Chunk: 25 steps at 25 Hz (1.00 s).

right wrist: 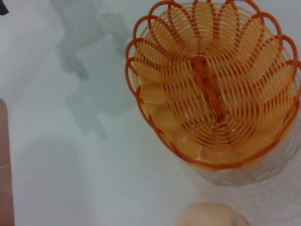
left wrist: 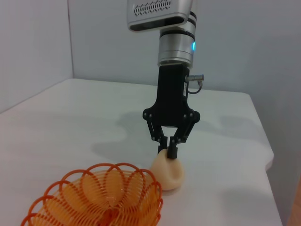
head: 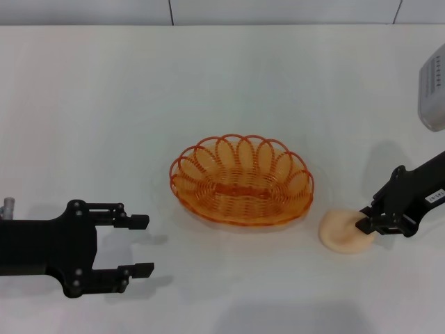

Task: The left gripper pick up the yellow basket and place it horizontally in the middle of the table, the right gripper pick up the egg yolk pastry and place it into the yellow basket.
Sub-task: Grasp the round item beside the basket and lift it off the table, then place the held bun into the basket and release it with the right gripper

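Note:
The yellow basket sits upright and lengthwise across the middle of the white table; it is empty. It also shows in the left wrist view and the right wrist view. My left gripper is open and empty, low over the table to the basket's left, well apart from it. The egg yolk pastry lies on the table just right of the basket. My right gripper points down onto it, and its fingers are pinched on the pastry's top.
The right arm's silver wrist housing hangs above the right side. The table's right edge runs well beyond the pastry. A grey wall stands along the far edge.

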### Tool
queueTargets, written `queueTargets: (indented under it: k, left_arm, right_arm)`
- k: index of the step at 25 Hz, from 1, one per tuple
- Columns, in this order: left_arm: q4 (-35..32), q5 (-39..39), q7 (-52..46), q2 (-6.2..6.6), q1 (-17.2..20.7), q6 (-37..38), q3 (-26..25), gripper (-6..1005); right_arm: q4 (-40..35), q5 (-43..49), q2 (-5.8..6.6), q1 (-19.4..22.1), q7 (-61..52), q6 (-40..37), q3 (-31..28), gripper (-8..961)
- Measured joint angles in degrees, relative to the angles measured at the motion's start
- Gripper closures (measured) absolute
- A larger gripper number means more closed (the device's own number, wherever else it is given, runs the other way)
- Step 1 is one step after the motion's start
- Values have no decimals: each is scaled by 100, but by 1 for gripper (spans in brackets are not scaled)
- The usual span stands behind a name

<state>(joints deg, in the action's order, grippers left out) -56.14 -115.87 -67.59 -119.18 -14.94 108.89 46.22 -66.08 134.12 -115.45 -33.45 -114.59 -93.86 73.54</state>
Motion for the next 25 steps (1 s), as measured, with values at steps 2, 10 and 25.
queueTargets:
  k: [2, 10, 25]
  left_arm:
    - [6, 2, 0, 0, 2, 0, 3, 369]
    - [6, 7, 14, 0, 35, 0, 8, 373]
    - [15, 13, -76, 0, 6, 0, 18, 372]
  right_arm:
    - [0, -6, 0, 0, 26, -19, -12, 818]
    - [-99, -10, 20, 11, 125, -292, -191, 867]
    - [-583, -1366, 22, -315, 581, -1690, -2089, 920]
